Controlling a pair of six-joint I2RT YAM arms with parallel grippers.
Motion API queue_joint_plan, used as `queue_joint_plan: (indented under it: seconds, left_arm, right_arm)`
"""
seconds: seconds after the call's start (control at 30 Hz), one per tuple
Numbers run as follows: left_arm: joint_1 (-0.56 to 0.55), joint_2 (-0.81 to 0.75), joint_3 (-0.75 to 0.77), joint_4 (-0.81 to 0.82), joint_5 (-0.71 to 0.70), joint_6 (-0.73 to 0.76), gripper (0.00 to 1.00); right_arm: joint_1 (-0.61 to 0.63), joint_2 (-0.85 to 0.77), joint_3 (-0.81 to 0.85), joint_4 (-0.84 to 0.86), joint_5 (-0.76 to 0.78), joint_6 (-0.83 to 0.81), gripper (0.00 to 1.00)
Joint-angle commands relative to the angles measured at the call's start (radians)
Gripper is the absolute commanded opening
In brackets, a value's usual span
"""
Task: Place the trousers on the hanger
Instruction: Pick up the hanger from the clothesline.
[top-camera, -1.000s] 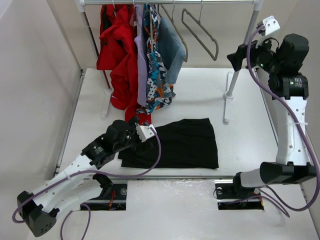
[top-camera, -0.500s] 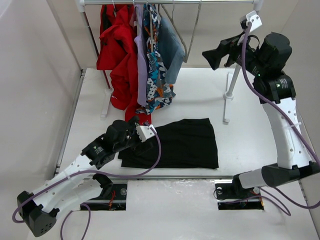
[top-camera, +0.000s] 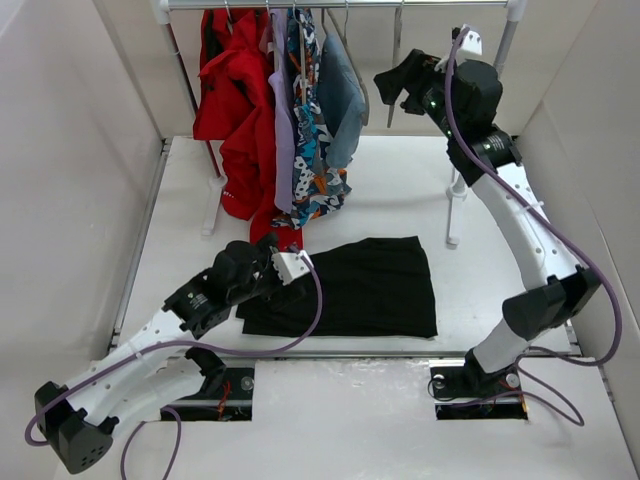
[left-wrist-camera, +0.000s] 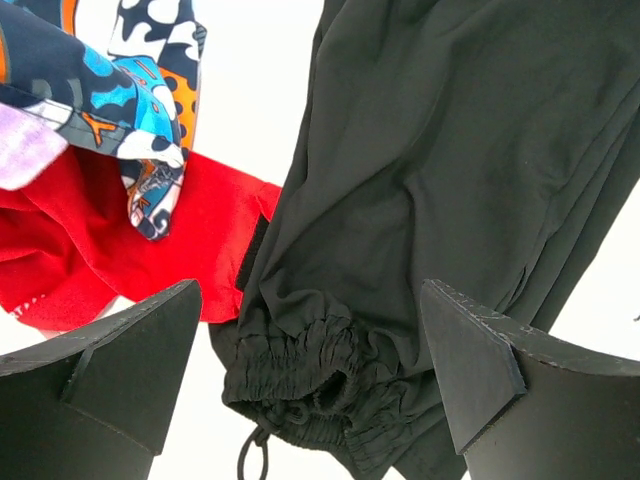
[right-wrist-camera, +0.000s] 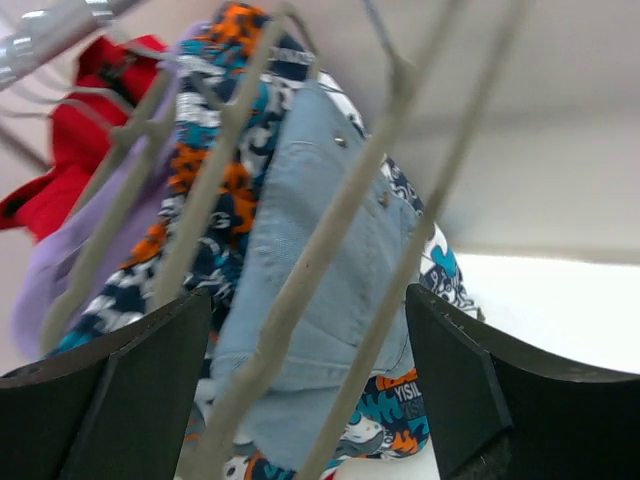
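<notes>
Swung left along the rail (top-camera: 340, 4) since the earlier view, the right gripper (top-camera: 392, 85) brackets the hanger (right-wrist-camera: 318, 245), jaws spread, nothing grasped. The left gripper (left-wrist-camera: 310, 290) hangs released over the waistband. The trousers (top-camera: 360, 285) lie flat on the table (top-camera: 400, 190), not yet hung.

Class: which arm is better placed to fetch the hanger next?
Right: the right end effector is open, up at the hanger, bars between its fingers. The left end effector hovers low over the trousers.
</notes>
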Motion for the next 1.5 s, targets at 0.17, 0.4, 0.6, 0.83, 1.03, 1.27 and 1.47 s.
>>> queue_joint_plan:
  seconds: [0.17,0.4,0.6,0.83,1.03,1.27,1.47]
  left_arm:
    - [0.003,-0.028,-0.02,0.017,-0.005,-0.008,0.89]
    - [0.003,-0.037,-0.02,0.027,-0.037,0.011,0.89]
    - [0.003,-0.046,-0.02,0.017,-0.037,0.011,0.89]
    - [0.003,-0.046,-0.008,0.017,-0.056,0.011,0.89]
    - [0.003,-0.055,0.025,0.039,-0.053,0.02,0.89]
    - [0.003,-0.025,0.082,0.059,-0.004,-0.034,0.89]
    - [0.003,-0.016,0.123,0.047,0.039,-0.101,0.87]
  right_arm:
    - [-0.02,0.121,0.132,0.111,-0.002,0.165,0.73]
    - [-0.02,0.176,0.106,0.111,0.066,0.21,0.51]
    - [-0.02,0.176,0.106,0.12,0.08,0.189,0.08]
    - [0.012,0.104,0.105,0.12,0.089,0.052,0.0]
    - [0.086,0.015,0.094,0.12,0.215,-0.065,0.0]
    - [0.086,-0.077,-0.099,0.12,0.227,-0.075,0.0]
    - [0.086,-0.198,-0.312,0.12,0.227,-0.031,0.0]
